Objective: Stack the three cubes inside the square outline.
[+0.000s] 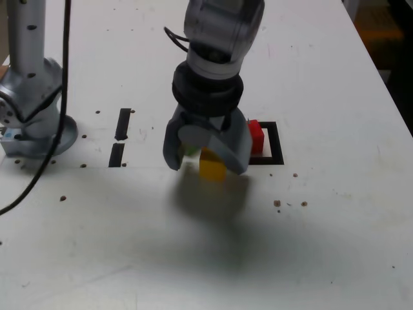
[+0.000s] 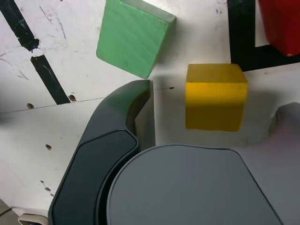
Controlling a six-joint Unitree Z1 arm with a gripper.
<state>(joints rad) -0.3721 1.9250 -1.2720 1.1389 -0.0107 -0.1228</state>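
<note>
A broad white table [image 1: 335, 245] fills the view, scuffed and dotted with small holes. Two short black strips [image 1: 120, 137] lie on it. Dark floor [image 1: 387, 39] shows past its right edge.

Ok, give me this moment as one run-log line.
gripper: open, around yellow cube, not gripping | red cube: in square outline | green cube: outside | stack: not started

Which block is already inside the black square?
The red block. It sits inside the black square, while the yellow block and green block are outside it, near the open gripper.
</note>
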